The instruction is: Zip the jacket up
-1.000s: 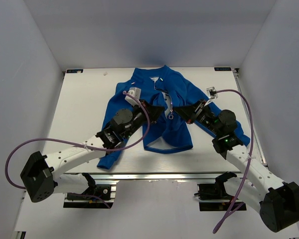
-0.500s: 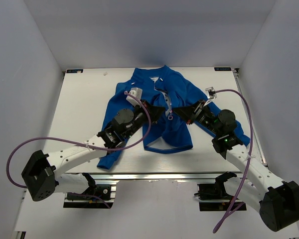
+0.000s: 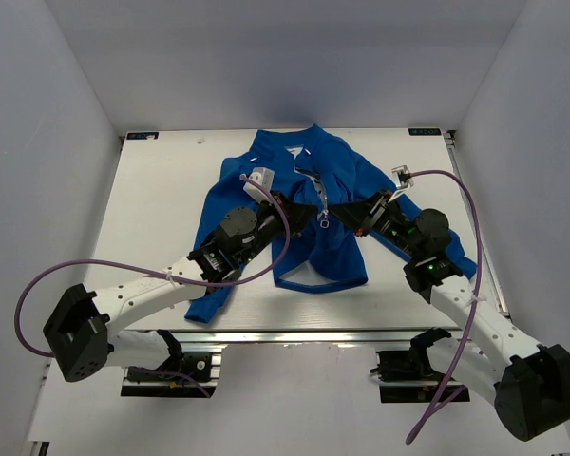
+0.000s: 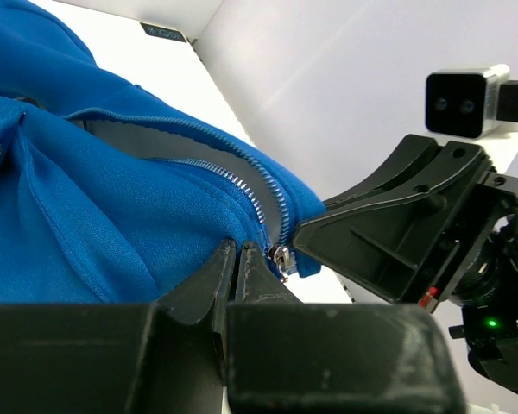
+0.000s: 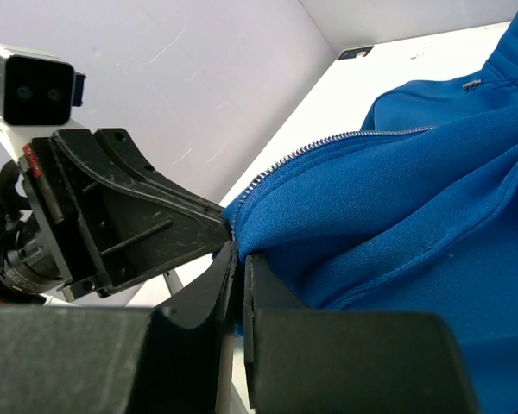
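The white table [image 3: 152, 209] carries the jacket [image 3: 334, 255] at its middle, collar toward the far edge. The left gripper [image 4: 237, 250] and right gripper [image 5: 239, 256] each clench one front edge, their tips nearly meeting, with the zipper pull [image 4: 281, 257] just beside the left fingers.

top cam overhead from near edge, looking down on whole table [image 3: 152, 190]; wrist cams close-in, face to face; left's shows right gripper [image 4: 302, 235], right's shows left gripper [image 5: 221, 224]; both share jacket [image 4: 86, 207] edge
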### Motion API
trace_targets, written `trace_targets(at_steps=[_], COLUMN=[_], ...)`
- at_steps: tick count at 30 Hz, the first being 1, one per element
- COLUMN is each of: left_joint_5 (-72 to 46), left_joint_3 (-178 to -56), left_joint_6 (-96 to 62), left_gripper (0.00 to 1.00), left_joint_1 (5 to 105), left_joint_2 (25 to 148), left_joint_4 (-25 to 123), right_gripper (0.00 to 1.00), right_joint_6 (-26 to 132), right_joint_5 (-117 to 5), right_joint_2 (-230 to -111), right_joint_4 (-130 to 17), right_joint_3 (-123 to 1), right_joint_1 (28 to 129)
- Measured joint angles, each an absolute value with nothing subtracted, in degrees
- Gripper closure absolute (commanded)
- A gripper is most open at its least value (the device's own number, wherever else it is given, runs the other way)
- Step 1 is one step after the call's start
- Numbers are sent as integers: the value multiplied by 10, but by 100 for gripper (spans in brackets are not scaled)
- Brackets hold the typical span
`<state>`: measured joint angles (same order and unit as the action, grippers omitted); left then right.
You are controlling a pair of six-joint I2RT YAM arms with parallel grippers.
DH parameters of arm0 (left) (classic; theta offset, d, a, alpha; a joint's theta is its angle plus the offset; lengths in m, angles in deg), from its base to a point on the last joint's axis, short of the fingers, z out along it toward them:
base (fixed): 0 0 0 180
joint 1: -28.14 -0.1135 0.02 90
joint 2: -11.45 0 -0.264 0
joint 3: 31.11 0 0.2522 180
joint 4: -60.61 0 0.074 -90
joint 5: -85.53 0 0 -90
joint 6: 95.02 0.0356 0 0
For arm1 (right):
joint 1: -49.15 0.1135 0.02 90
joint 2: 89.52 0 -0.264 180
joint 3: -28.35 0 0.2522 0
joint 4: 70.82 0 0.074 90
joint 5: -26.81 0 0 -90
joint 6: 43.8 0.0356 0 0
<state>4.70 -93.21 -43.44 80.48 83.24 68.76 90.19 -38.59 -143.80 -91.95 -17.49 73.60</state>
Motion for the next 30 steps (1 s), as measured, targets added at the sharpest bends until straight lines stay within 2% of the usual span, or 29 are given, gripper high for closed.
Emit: trace_targets(at_steps=[30], left_joint_5=[40], left_joint_3=[-932], left_joint_6=[-436], left_gripper=[100], left_joint_1=[805], left_joint_2=[832], left_joint_4=[691], right_gripper=[100], right_joint_6=[908], right_joint_5=[-391], right_joint_2=[-1443], right_joint_4=[-931], right_joint_3=[-175], right_joint_1=[736])
